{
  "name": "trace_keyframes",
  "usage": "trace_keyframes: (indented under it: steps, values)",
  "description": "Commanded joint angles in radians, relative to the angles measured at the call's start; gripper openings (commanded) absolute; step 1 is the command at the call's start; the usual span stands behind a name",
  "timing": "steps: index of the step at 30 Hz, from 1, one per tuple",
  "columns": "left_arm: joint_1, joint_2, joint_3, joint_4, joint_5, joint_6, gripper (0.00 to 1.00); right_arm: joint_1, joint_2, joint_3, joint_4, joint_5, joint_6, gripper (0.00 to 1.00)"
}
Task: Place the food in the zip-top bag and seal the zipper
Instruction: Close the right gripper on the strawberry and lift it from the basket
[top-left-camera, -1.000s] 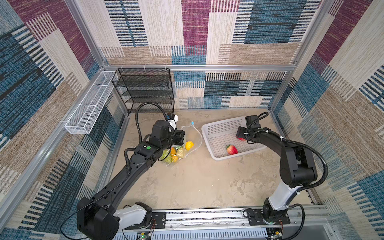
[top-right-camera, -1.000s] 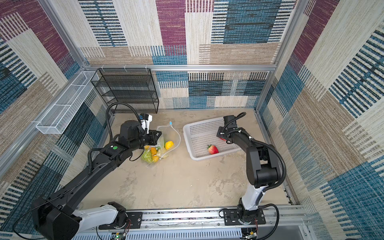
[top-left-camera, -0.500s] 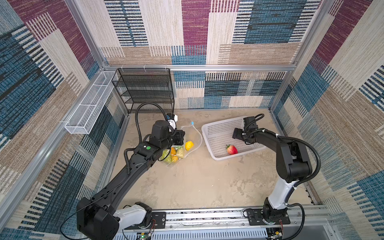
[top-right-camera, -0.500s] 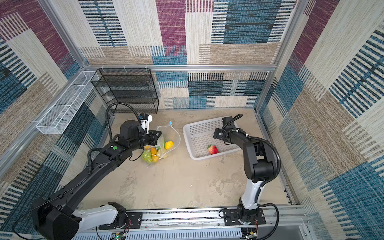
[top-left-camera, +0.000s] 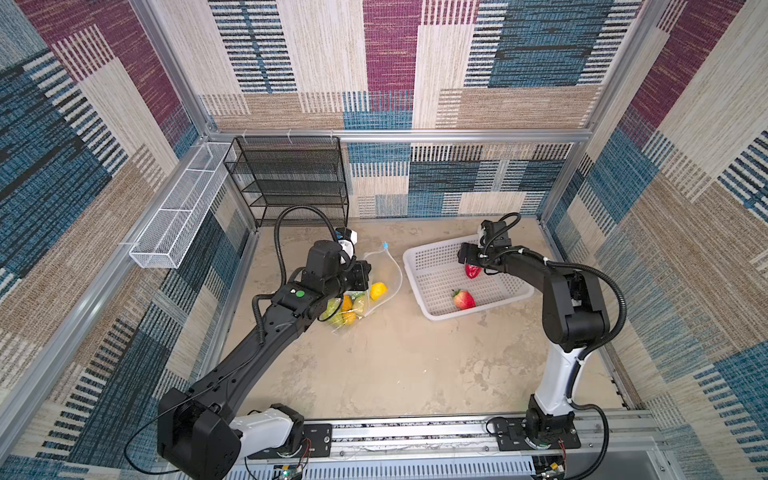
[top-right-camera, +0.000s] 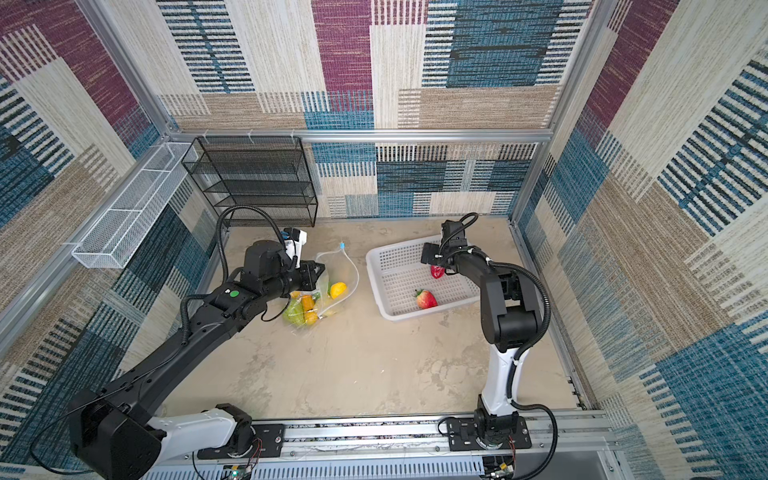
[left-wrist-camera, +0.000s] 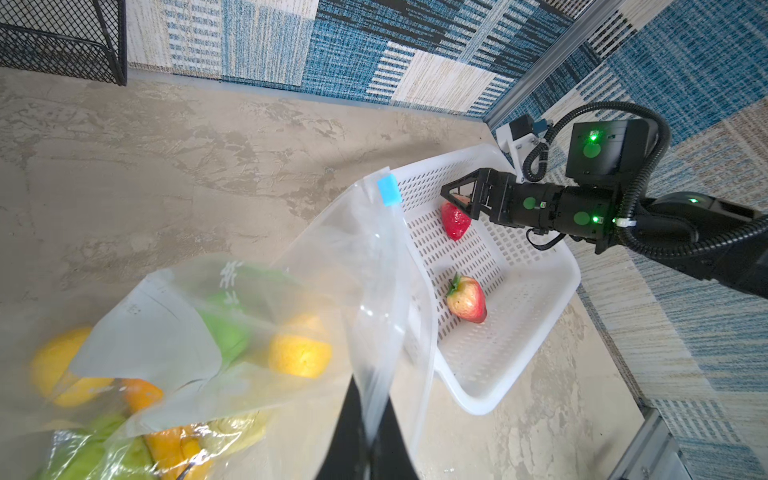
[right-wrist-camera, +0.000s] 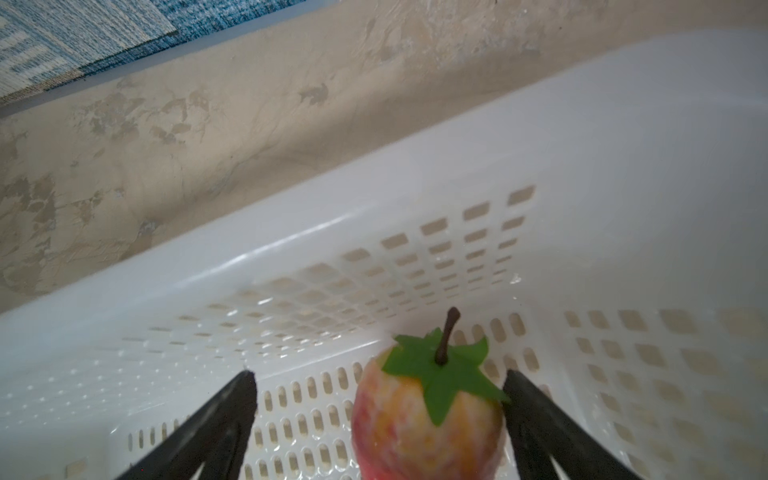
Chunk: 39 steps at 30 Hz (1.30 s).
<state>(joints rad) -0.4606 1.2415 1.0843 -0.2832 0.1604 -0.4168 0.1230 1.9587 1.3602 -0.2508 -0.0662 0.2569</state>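
Over the basket (top-left-camera: 436, 316), the right gripper (right-wrist-camera: 379, 374) has swung in, jaws spread around a strawberry (right-wrist-camera: 424, 419), likely for pickup, while the left gripper (left-wrist-camera: 368, 419) pinches the zip-top bag (left-wrist-camera: 374, 270).

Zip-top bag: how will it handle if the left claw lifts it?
Probably floppy: the zip-top bag creases and sags from the left claw. Likely bottom-heavy, since the fruits bunch at its closed end. Its glossy film may slip in a pinch.

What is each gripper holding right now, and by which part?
Left gripper pinches the zip-top bag by its mouth edge; right gripper holds nothing, open around a strawberry.
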Motion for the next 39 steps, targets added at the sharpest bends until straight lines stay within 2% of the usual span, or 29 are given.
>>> trace_keyframes:
  steps: [1,4,10,17,21,25,30,33,39]
  values:
    - [0.0,-0.002,0.0,0.019,-0.005,-0.004,0.0,-0.001,-0.025,-0.005,-0.022,0.107,-0.009,0.94]
    - [0.0,-0.002,0.0,0.021,-0.004,-0.004,0.0,0.0,-0.039,-0.022,-0.048,0.158,-0.01,0.94]
    - [0.0,0.004,0.002,0.02,0.003,-0.005,0.0,0.0,0.004,0.007,-0.082,0.171,0.014,0.93]
    - [-0.001,-0.002,0.0,0.02,-0.002,-0.005,0.0,0.0,0.064,0.054,-0.092,0.153,0.054,0.87]
    - [-0.001,-0.004,-0.001,0.019,-0.002,-0.004,0.0,0.0,0.086,0.065,-0.092,0.137,0.065,0.8]
    - [-0.001,-0.007,0.0,0.018,-0.005,-0.004,0.0,-0.001,0.089,0.051,-0.086,0.128,0.071,0.67]
    - [-0.001,-0.008,-0.001,0.02,-0.007,-0.004,0.0,0.0,0.046,0.025,-0.069,0.12,0.073,0.55]
    - [-0.001,-0.008,0.0,0.017,-0.008,-0.004,0.0,0.0,-0.005,0.014,-0.064,0.101,0.062,0.51]
    - [-0.001,-0.003,-0.001,0.018,-0.009,-0.002,0.0,0.016,-0.18,-0.054,-0.005,-0.074,0.011,0.51]
